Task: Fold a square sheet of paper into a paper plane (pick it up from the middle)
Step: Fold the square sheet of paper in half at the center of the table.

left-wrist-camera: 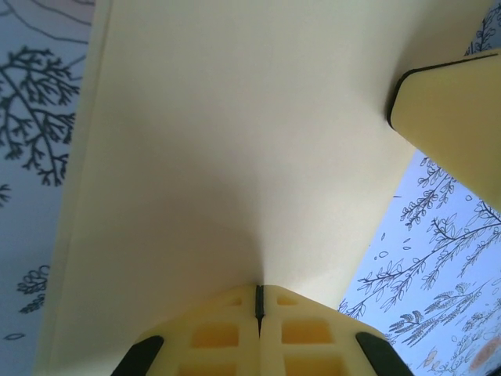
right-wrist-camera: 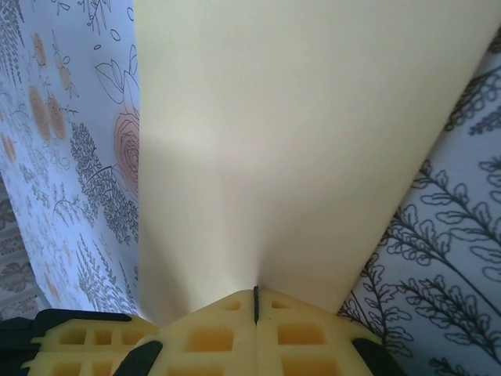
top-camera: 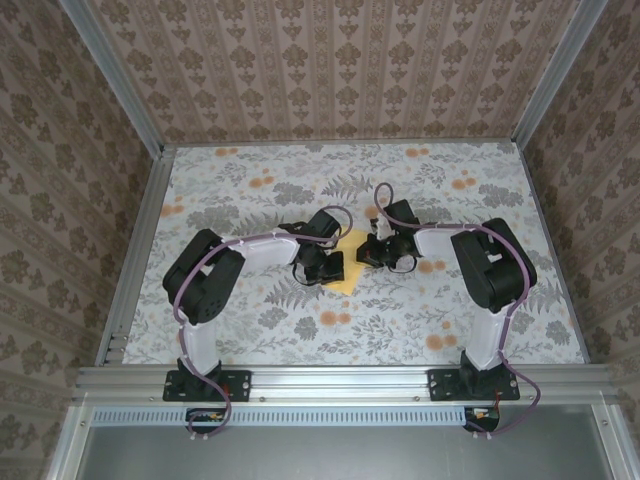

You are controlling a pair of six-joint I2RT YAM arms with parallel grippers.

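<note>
The square sheet of paper (top-camera: 347,280) sits near the middle of the surface (top-camera: 240,190), on the grey floral cloth, and reads pale yellow. In the top view it shows between the two arm tips.

The left end effector (left-wrist-camera: 258,294) is at the sheet's 9 o'clock. Its fingers are pressed together with no gap, pinching the paper, which fans out from the seam.

The right end effector (right-wrist-camera: 255,294) is at the sheet's 2 o'clock. It is likewise fully closed on the paper's edge. One of its yellow fingers (left-wrist-camera: 454,117) shows at 2 o'clock in the left wrist view.
</note>
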